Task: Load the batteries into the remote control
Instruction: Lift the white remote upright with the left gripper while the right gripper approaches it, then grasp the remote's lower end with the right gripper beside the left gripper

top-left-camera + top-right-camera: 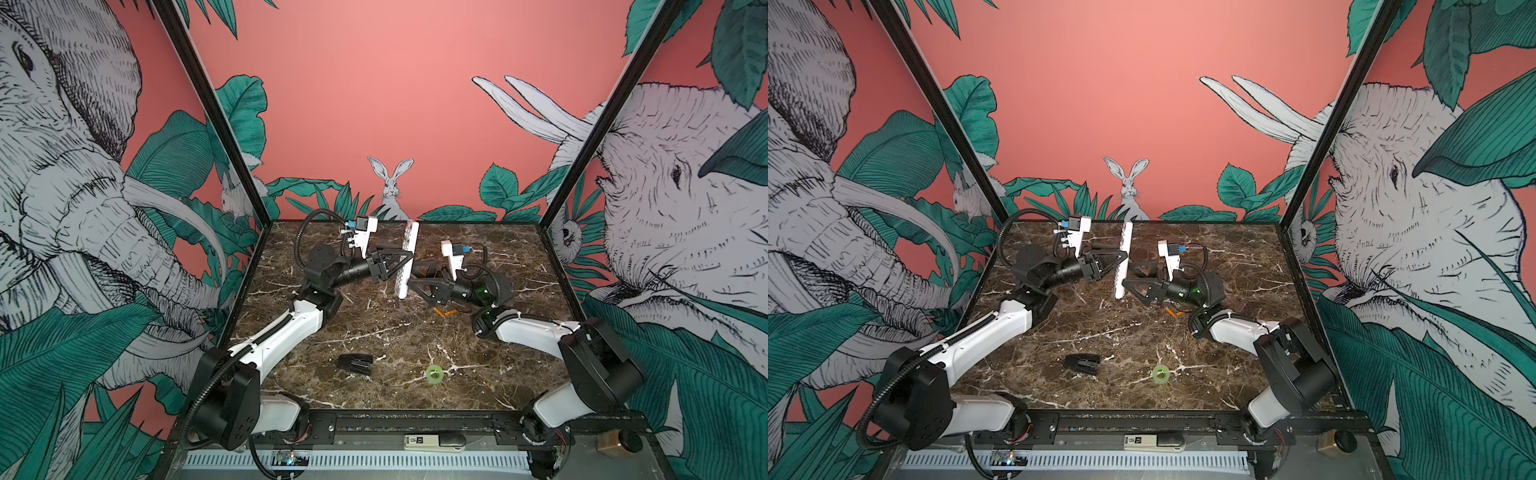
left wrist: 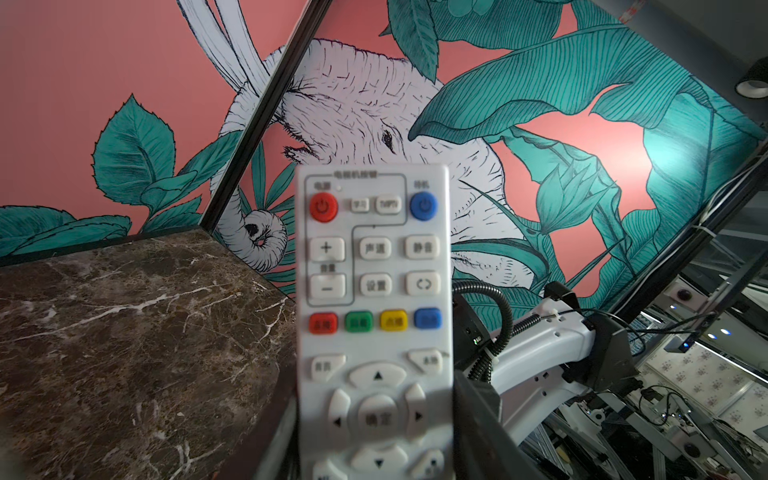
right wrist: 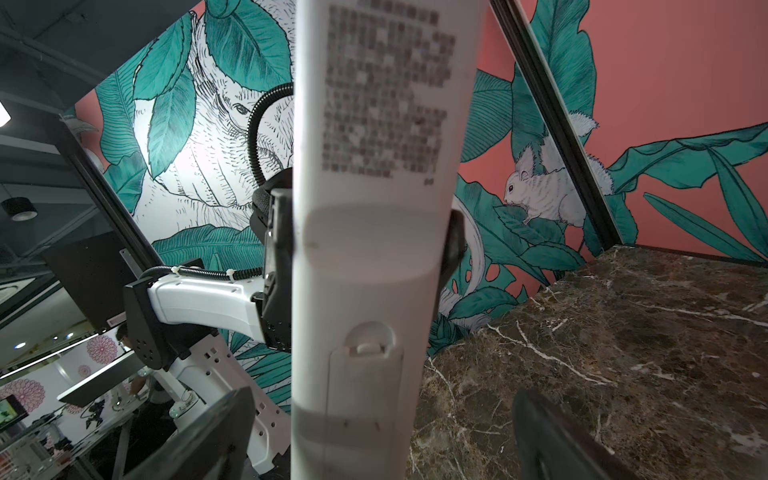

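The remote control (image 1: 406,249) (image 1: 1124,253) is a long white bar held upright above the marble table, and my left gripper (image 1: 404,261) (image 1: 1122,257) is shut on its mid-length. In the left wrist view its button face (image 2: 374,270) fills the middle, with fingers (image 2: 478,415) pressed to both sides. My right gripper (image 1: 413,275) (image 1: 1128,276) is open at the remote's lower end. In the right wrist view the plain back (image 3: 365,257) with its seated battery cover (image 3: 365,386) stands between the spread fingers (image 3: 208,436), untouched. Two orange batteries (image 1: 442,311) (image 1: 1173,312) lie on the table under the right gripper.
A black stapler (image 1: 354,365) (image 1: 1082,362) and a green tape ring (image 1: 434,372) (image 1: 1160,372) lie on the front half of the table (image 1: 374,332). Black frame posts and printed walls close off the left, right and back sides.
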Controlling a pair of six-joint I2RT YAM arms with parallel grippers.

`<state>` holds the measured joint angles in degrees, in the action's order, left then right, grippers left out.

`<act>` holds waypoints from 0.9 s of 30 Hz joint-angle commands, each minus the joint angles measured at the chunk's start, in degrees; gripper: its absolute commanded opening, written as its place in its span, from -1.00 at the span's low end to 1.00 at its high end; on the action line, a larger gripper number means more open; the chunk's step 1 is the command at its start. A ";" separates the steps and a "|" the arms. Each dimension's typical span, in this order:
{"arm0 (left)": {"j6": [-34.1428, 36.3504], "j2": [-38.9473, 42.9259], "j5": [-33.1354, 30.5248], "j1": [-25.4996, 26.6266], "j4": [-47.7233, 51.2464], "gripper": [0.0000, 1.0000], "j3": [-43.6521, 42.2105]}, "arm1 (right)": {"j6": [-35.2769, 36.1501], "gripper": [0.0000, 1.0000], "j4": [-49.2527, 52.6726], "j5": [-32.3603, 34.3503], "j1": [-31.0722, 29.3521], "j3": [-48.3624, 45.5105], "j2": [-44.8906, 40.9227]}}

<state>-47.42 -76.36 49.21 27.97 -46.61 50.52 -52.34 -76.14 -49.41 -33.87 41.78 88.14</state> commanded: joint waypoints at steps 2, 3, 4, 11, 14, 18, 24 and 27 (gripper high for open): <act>-1.22 0.29 1.63 0.79 -4.32 -0.60 1.81 | -0.42 0.98 -4.81 -2.01 -1.40 2.07 0.96; -1.38 0.23 1.76 0.77 -4.51 -0.60 1.85 | -0.43 0.97 -4.81 -2.13 -1.62 2.41 1.23; -1.52 0.15 1.85 0.86 -4.75 -0.60 1.93 | -0.40 0.97 -4.83 -2.27 -1.79 2.51 1.48; -2.57 0.05 2.23 0.96 -6.25 -0.63 1.95 | -0.01 0.86 -4.78 -3.13 -2.65 2.68 1.55; -3.53 -0.19 2.18 1.07 -7.53 -0.63 1.94 | -0.13 0.74 -4.86 -3.57 -2.97 2.87 1.77; -3.89 -0.33 2.05 1.13 -7.85 -0.65 2.04 | 0.06 0.57 -4.90 -4.02 -3.44 3.21 1.60; -3.83 -0.38 1.85 1.13 -7.62 -0.65 2.17 | 0.32 0.23 -4.81 -4.82 -4.01 3.31 1.36; -3.78 -0.42 1.77 1.13 -7.53 -0.65 2.16 | 0.45 -0.02 -4.76 -4.71 -4.02 3.12 1.07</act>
<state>-50.39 -77.21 50.78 28.86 -51.62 50.74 -52.51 -76.44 -52.75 -37.45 44.01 89.67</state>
